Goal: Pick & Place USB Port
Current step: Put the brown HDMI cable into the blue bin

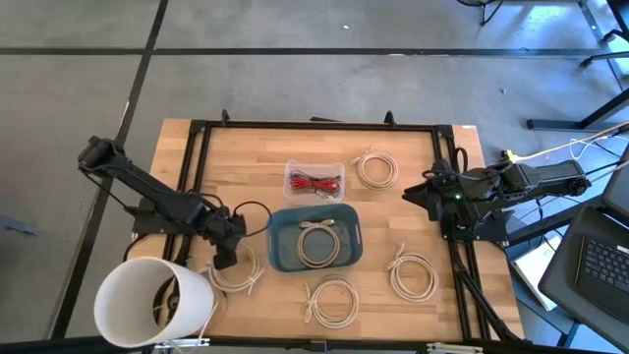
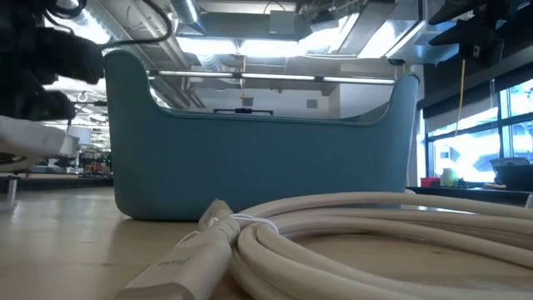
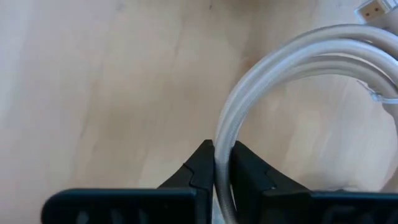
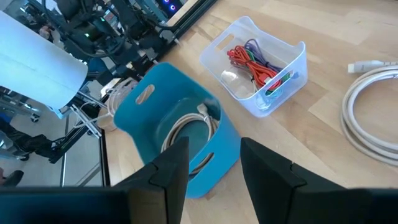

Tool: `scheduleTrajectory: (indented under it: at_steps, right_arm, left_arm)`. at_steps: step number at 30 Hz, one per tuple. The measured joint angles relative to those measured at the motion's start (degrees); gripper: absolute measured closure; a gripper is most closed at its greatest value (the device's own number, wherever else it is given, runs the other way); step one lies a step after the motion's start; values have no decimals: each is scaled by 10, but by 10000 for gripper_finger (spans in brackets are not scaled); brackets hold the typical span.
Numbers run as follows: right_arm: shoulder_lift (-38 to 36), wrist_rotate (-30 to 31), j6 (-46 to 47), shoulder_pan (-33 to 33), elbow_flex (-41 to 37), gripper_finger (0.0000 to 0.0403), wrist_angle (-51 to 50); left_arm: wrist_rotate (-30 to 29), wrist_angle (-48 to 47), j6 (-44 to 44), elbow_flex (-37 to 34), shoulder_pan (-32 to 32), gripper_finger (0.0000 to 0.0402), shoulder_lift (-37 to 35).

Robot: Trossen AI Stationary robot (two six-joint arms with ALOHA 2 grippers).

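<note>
Far left, near edge: sitting there, a large white cylindrical bucket, open mouth up. Just right of it, left gripper clamping down on the bundled strands of the white coiled USB cable hanging above the light wooden table; left wrist view confirming black fingers pinched together on the loop.

Centre: sitting just right of that coil, blue plastic bin, already holding another white coil. Behind it, clear plastic tray with red and dark wires. More white coils lying loose around the table. Right gripper hovering at the right side, fingers apart, holding nothing.

Doing the lift well: raising straight up until the whole coil clears the table, probably watching for the bundle sagging or unspooling from the grip, then carrying over the bin rim before releasing.

Views differing: low view showing bin wall and a near cable connector — hard telling which coil. Right wrist view showing bin contents and tray wires, missing from the left wrist view.
</note>
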Motion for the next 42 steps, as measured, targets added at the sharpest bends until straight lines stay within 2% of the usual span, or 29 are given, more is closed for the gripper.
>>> scheduleTrajectory:
  at_steps: [8, 14, 19, 21, 23, 25, 27, 30, 36, 42]
  right_arm:
    - [0, 0, 0, 0, 0, 256, 0]
    - [0, 0, -1, 0, 0, 256, 0]
    - [0, 0, -5, 0, 0, 256, 0]
    - [0, 0, -5, 0, 0, 256, 0]
    - [0, 0, -5, 0, 0, 256, 0]
    - [0, 0, -4, 0, 0, 256, 0]
    - [0, 0, -4, 0, 0, 256, 0]
    - [0, 0, -2, 0, 0, 256, 0]
    - [0, 0, -1, 0, 0, 256, -1]
    - [0, 0, -2, 0, 0, 256, -1]
  left_arm:
    - [-62, -175, 13, 79, 0, 377, -36]
    - [-186, -282, 12, 176, 1, 378, -66]
    - [-325, -264, 34, 244, 31, 378, -83]
    - [-365, -218, 67, 262, 47, 378, -85]
    - [-387, -128, 129, 267, 67, 378, -85]
    - [-379, -17, 209, 267, 91, 378, -81]
    - [-339, 85, 287, 268, 118, 378, -64]
    - [-268, 165, 353, 268, 158, 378, -28]
    - [-161, 164, 364, 267, 237, 378, 62]
    - [-52, 168, 357, 267, 275, 378, 160]
